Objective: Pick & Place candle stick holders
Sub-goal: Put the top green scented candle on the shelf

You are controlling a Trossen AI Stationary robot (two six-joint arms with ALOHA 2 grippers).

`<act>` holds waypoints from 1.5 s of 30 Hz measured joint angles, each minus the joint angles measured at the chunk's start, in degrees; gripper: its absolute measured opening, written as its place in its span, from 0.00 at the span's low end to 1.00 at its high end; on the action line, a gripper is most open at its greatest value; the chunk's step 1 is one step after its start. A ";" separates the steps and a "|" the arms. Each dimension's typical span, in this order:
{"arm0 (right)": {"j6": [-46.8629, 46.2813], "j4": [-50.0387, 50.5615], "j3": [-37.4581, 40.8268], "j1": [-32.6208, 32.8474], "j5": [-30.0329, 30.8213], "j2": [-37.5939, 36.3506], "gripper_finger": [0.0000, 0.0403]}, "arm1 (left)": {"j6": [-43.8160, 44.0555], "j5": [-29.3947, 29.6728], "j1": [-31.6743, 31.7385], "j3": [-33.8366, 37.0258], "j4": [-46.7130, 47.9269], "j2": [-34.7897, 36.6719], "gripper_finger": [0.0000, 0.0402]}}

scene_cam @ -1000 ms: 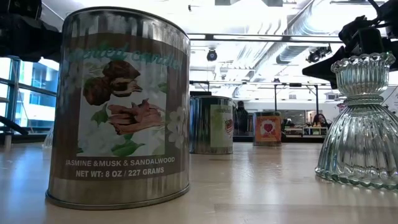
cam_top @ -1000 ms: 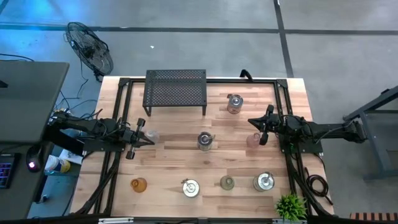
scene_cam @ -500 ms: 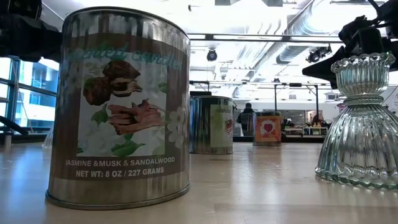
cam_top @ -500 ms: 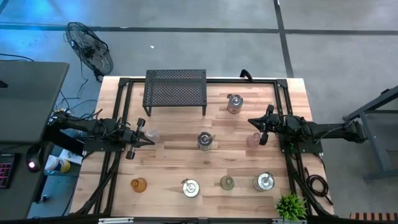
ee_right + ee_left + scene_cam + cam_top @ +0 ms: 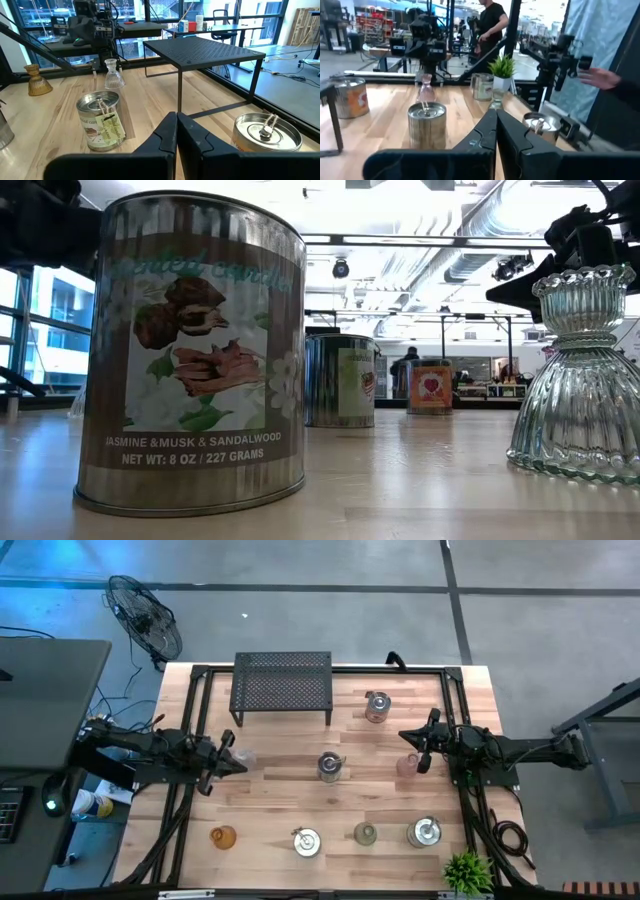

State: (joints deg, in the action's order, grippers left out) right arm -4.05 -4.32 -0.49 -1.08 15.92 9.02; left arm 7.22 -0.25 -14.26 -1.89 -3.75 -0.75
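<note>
Pre-grasp, nothing picked yet. Left gripper closed, empty; clear glass holder just ahead of its tips. Right gripper closed, empty; pink holder just beside. Other holders spread across bench. Next move likely: open jaws, straddle nearest holder.

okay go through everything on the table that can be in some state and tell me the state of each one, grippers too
left gripper: shut, empty, above the table's left side.
right gripper: shut, empty, above the right side.
centre candle tin: upright, lid on.
back candle tin: upright, lid on.
amber glass holder: standing upright.
clear glass holder: upright, untouched.
pink glass holder: upright.
black rack: standing, nothing on top.
</note>
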 joint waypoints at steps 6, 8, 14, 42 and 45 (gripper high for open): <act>-0.01 -0.27 0.02 -0.22 4.25 -0.01 0.00 | 5.34 5.80 -0.01 -2.14 2.05 -3.84 0.00; 0.00 -0.41 0.00 -0.45 7.96 -0.02 0.00 | 5.51 7.55 0.00 -3.59 2.66 -7.01 0.00; 0.00 -0.44 0.01 -0.46 10.27 -0.02 0.00 | 3.53 10.06 0.00 -9.70 2.67 -20.15 0.00; -5.67 -7.15 0.00 -0.41 2.75 0.81 0.00 | -4.10 14.64 0.00 -50.59 2.91 -86.74 0.11; -2.83 -7.23 0.02 -0.41 2.77 0.90 0.00 | -4.03 16.93 0.02 -55.05 5.07 -90.85 0.21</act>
State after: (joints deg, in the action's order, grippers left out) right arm -6.89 -11.55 -0.47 -1.50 18.70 9.91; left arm 3.19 16.67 -14.24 -56.94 1.32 -91.61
